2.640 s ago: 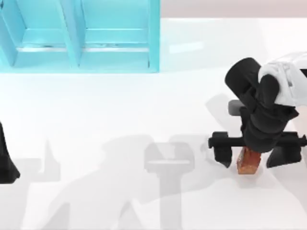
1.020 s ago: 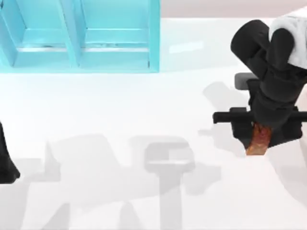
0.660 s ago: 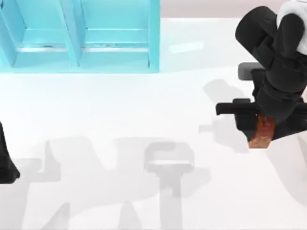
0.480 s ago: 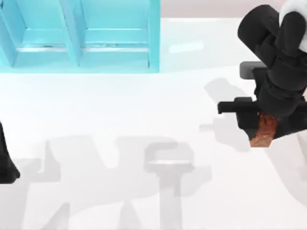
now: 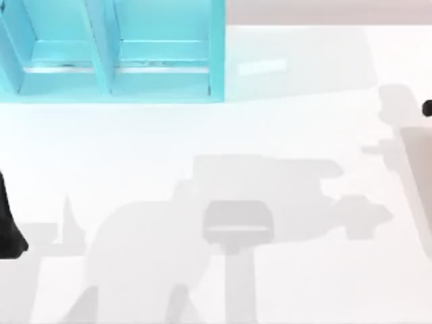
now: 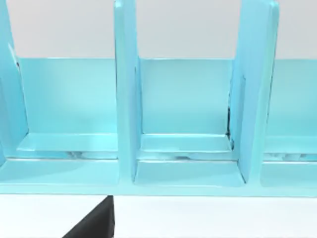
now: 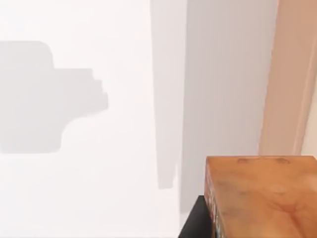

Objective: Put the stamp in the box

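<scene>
The white table (image 5: 270, 135) spreads across the top view, carrying grey shadows of the arms, which suggests the working arm is raised well above it. At the table's far left stands a pale blue rack split by upright dividers into open compartments, its mouths facing the arms so that something can be slid or lowered in from the front. The left wrist view looks straight into those compartments, which all appear bare; the stamp, still held, is judged not yet delivered.

The left arm (image 5: 8, 226) sits parked at the top view's left edge, low and out of the way, presumably to leave the path to the box free; whether its pincer is wide or narrow cannot be told. Of the right arm, a small dark part (image 5: 427, 108) pokes in at the top view's right edge.

The stamp (image 7: 262, 198), a reddish-brown wood-like block with faint marks, appears close up in the right wrist view, with a dark piece of the right pincer (image 7: 195, 220) against its side and the table well below it. It therefore seems to be held aloft by the right pincer, lifted clear so it can go into the tan box at the table's right edge, close beside it
</scene>
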Available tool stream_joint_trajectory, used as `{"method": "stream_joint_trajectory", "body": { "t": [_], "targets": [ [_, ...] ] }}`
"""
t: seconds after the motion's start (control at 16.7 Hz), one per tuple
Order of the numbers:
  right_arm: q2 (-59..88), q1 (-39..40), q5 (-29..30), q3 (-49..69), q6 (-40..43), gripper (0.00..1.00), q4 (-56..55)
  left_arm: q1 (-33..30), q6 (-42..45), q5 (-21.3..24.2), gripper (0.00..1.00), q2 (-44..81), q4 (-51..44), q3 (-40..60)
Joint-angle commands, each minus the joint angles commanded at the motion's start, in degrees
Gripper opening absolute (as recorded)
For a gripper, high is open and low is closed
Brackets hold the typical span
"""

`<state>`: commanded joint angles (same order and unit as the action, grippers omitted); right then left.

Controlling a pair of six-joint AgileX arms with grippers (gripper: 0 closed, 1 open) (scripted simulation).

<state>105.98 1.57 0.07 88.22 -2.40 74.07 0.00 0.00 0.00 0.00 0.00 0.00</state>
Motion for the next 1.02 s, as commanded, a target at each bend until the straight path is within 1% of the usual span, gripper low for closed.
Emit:
{"method": "stream_joint_trajectory", "body": {
  "t": [0.24,0.42,0.54,0.84,1.02],
  "targets": [
    [0.9,-17.5,0.2,3.9,17.5,0.0,3.2,0.0,0.0,0.0,1.0,0.0,0.0,0.0],
    [0.3,-25.1,0.0,5.7,25.1,0.0,4.1,0.0,0.0,0.0,1.0,0.0,0.0,0.0],
    [0.0,-27.2,-0.1,6.1,27.2,0.0,4.3,0.0,0.0,0.0,1.0,0.0,0.0,0.0],
    [0.2,-27.1,0.0,5.8,27.2,0.0,4.0,0.0,0.0,0.0,1.0,0.0,0.0,0.0],
    [0.4,-27.1,-0.1,1.9,27.2,0.0,0.0,0.0,0.0,0.0,1.0,0.0,0.0,0.0]
  ]
}}
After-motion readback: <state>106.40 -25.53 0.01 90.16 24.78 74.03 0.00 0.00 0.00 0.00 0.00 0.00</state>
